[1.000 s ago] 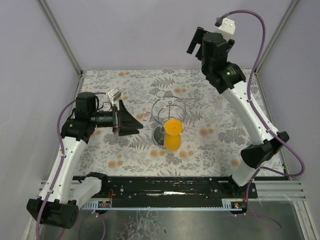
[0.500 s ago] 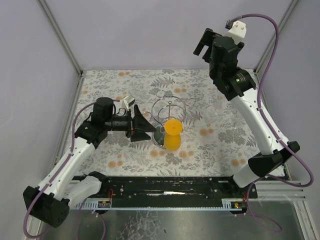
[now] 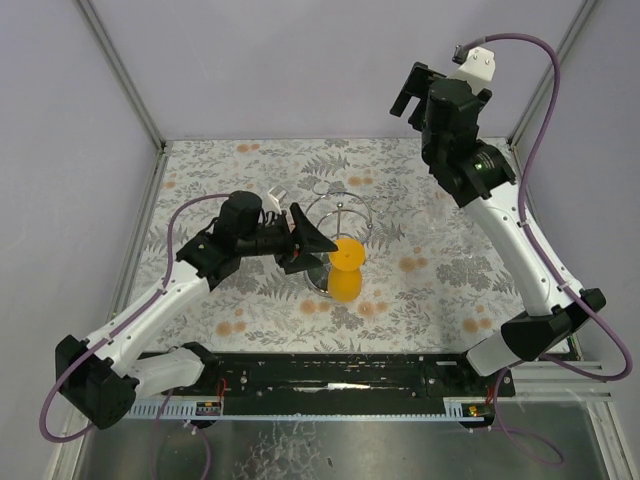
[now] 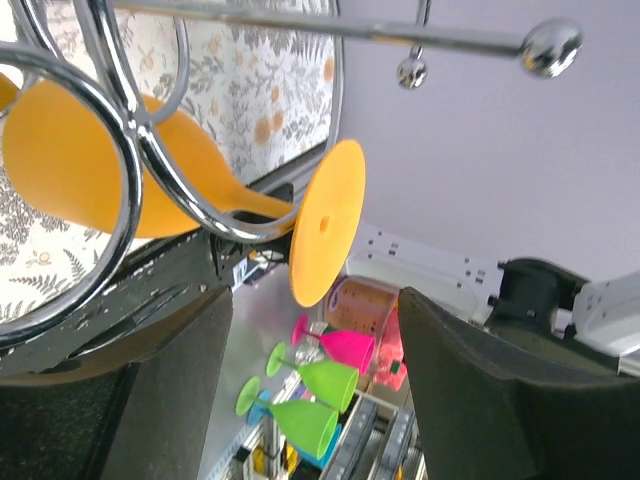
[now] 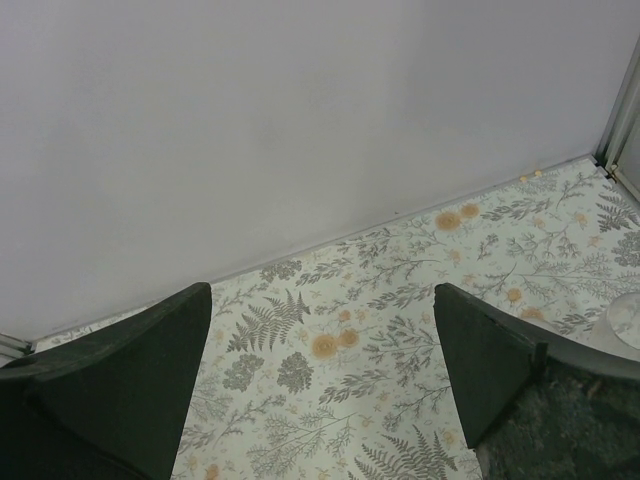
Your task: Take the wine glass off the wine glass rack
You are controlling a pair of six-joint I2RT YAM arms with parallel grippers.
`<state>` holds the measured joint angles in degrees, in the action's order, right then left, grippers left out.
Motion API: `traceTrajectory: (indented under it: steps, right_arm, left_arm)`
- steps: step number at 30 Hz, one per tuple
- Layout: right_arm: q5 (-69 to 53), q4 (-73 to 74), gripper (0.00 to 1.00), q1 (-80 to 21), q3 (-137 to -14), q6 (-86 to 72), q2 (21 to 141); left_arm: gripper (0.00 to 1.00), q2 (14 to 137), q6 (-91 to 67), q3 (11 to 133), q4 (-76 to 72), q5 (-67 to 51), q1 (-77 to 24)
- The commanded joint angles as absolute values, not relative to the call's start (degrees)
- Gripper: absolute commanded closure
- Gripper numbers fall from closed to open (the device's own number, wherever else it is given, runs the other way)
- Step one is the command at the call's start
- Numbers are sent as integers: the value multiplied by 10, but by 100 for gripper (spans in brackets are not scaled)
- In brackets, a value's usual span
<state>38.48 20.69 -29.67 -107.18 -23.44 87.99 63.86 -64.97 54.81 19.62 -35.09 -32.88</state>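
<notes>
Beside the wine glass rack [image 3: 341, 212], the left gripper [image 3: 320, 252], jaws apart, faces the hanging orange wine glass [image 3: 346, 272]. The right gripper [image 5: 320, 295] hangs high, spread.

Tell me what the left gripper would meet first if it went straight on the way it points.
Most likely the orange wine glass: its foot disc sits dead ahead between the fingers of the open left gripper. The wine glass rack loop around its stem is close beside, so depth leaves that unsure.

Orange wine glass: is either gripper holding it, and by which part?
Nothing is held. The open left gripper faces the orange plastic wine glass hanging on the chrome wire rack; the right gripper is open and empty.
</notes>
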Motion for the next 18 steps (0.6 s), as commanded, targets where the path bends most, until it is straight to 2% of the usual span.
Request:
traceTrajectory:
  steps: [1, 13, 18]
  right_arm:
    - [404, 177, 1, -297, -1054, -226, 843]
    - [403, 167, 1, -297, -1040, -238, 844]
    - [405, 170, 1, -297, -1047, -235, 847]
  left_arm:
    - [34, 636, -679, 581, 189, -261, -346]
    - [46, 630, -707, 570, 202, -231, -365]
    - [47, 634, -713, 572, 205, -229, -380]
